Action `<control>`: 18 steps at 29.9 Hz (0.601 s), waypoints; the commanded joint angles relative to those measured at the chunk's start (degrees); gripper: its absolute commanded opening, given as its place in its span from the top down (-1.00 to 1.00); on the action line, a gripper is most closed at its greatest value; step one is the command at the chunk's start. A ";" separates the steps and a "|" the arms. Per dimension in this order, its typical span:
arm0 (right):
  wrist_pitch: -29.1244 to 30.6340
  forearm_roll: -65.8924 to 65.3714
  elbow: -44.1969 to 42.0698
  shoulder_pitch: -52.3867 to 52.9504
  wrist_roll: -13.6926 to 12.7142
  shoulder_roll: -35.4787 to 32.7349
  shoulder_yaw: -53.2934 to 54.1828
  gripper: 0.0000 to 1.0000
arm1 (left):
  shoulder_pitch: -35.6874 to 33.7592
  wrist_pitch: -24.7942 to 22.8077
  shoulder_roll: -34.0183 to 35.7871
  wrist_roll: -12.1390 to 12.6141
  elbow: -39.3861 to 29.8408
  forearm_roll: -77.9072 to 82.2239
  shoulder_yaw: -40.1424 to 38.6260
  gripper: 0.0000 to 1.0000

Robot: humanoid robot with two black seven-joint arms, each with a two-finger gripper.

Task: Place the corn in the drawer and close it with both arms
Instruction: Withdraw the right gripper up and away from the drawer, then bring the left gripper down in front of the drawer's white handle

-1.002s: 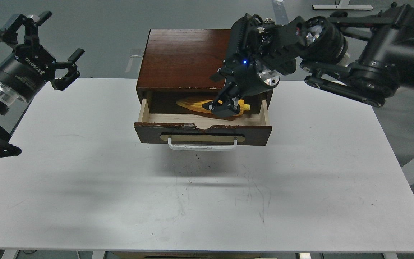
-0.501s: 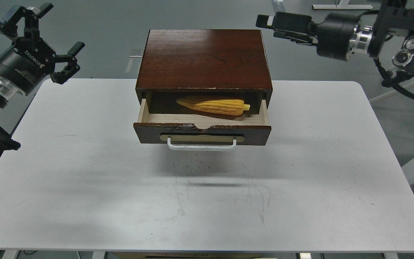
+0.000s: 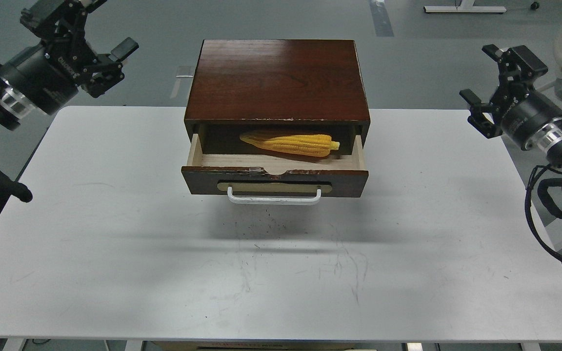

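Now you see the corn (image 3: 291, 143) lying inside the pulled-out drawer (image 3: 275, 180) at frame centre, tip pointing left, nothing touching it. Left gripper (image 3: 99, 52) hangs upper left, jaws spread, empty. Right gripper (image 3: 491, 83) sits at the right edge, jaws spread, empty. Both are well apart from the cabinet (image 3: 277, 80) on the white table (image 3: 115, 253).

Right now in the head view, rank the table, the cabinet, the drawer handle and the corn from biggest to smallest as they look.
1. table
2. cabinet
3. The drawer handle and the corn look about alike in length; the corn is thicker.
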 commanded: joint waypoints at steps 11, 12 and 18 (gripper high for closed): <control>0.10 2.40 -7.25 -6.51 0.01 4.05 0.42 -0.98 | -6.57 0.01 -8.87 -0.14 -20.99 38.03 0.71 -0.85; 0.10 2.40 -7.25 -6.51 0.01 4.05 0.42 -0.98 | -6.56 0.01 -10.35 -0.14 -22.39 41.71 1.06 -0.73; 0.10 2.40 -7.25 -6.60 0.01 4.14 0.33 -0.98 | -6.30 0.01 -16.07 -0.14 -24.51 52.63 7.63 0.57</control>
